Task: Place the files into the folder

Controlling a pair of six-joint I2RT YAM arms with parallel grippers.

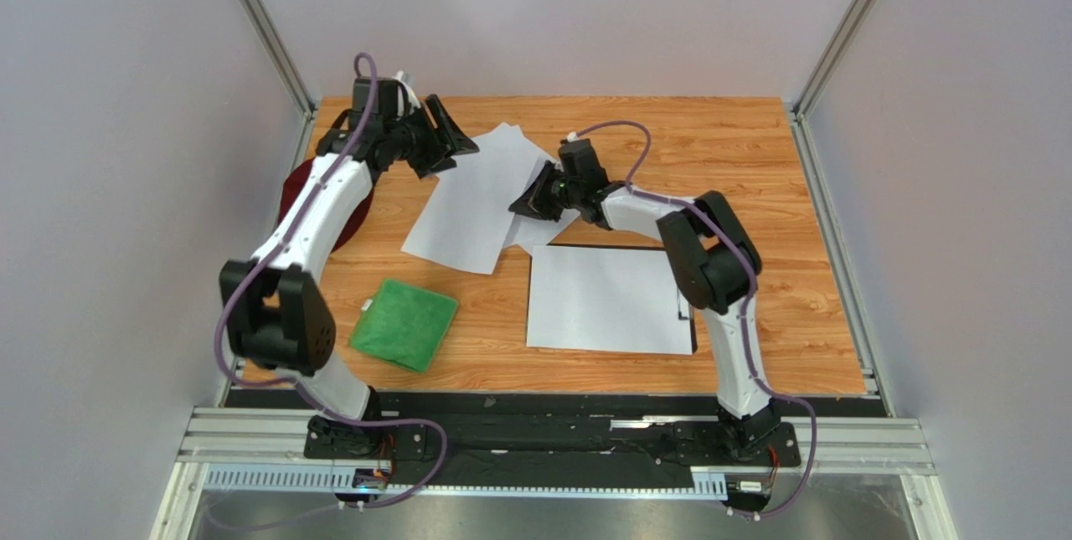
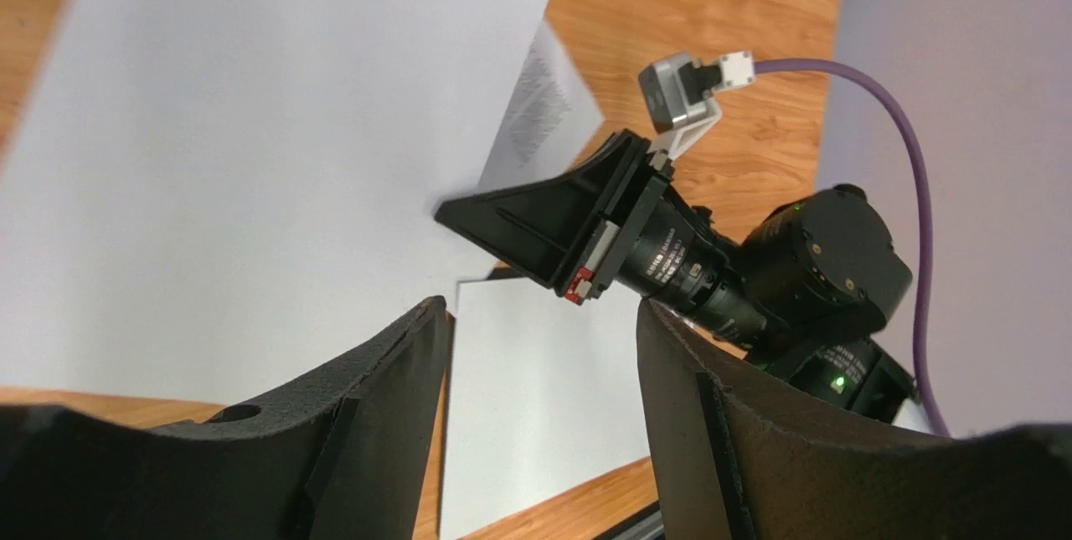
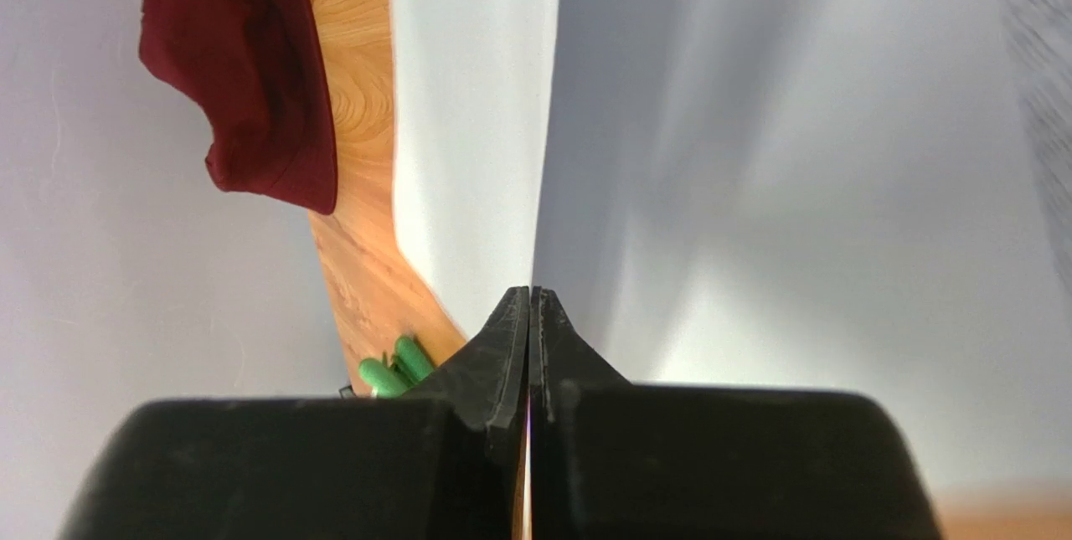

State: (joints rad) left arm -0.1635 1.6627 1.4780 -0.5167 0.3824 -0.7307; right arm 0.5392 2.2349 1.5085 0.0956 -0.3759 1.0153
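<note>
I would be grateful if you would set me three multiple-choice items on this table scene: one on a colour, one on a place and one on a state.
1. What colour is the hat?
A. blue
B. dark red
C. yellow

2. Where does the green cloth lie?
A. on top of the hat
B. at the far right corner
C. on the bare tabletop beside the left arm

3. How does the right claw stand?
A. wide open
B. out of every view
C. shut on the edge of a loose sheet

Answers:
1 B: the right wrist view shows it dark red.
2 C: the top view shows it flat on the wood just right of that arm.
3 C: its fingers meet with the paper edge pinched between them.
</note>
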